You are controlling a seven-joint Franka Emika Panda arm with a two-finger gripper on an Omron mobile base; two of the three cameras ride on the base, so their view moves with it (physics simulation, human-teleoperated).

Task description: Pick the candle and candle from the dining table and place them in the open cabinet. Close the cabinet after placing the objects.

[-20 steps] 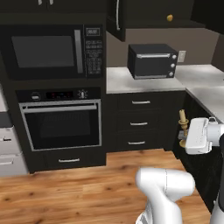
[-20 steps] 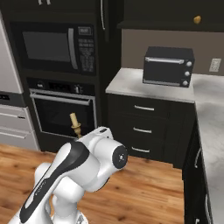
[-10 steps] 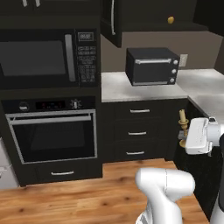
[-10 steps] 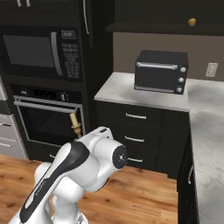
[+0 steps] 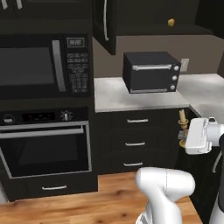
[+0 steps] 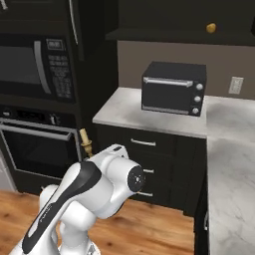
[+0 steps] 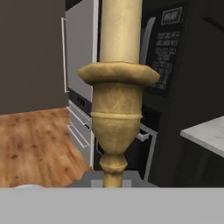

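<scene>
I have the taper candle (image 7: pixel 118 87) clamped in the pincer (image 5: pixel 183 139). My hand camera looks straight up its brass stick: the narrow stem sits low between the fingertips, the flared cup above it, the cream taper running out of the top of the picture. From the left base camera the candle (image 5: pixel 182 120) stands upright just ahead of the white hand, low in front of the drawers. From the right base camera its top (image 6: pixel 85 139) pokes up behind the arm.

The cabinet (image 5: pixel 105 22) is what the coming move turns on. It hangs high on the wall, above the grey stone surface (image 5: pixel 131 94) where the toaster oven (image 5: pixel 151 72) sits. One door (image 6: pixel 74 22) with a long silver handle stands swung out toward me, and the dark shelf space (image 6: pixel 174 20) opens to the right of it. So the candle is well below the opening, under its right-hand part as the left base camera sees it. Its long axis is vertical, which suits standing it on the shelf.

I judge that I need to lift a long way and reach forward over the surface, keeping clear of the open door and the toaster oven. A small yellow-orange thing (image 6: pixel 211 28) sits up at shelf height; I cannot tell whether it is the second candle.
</scene>
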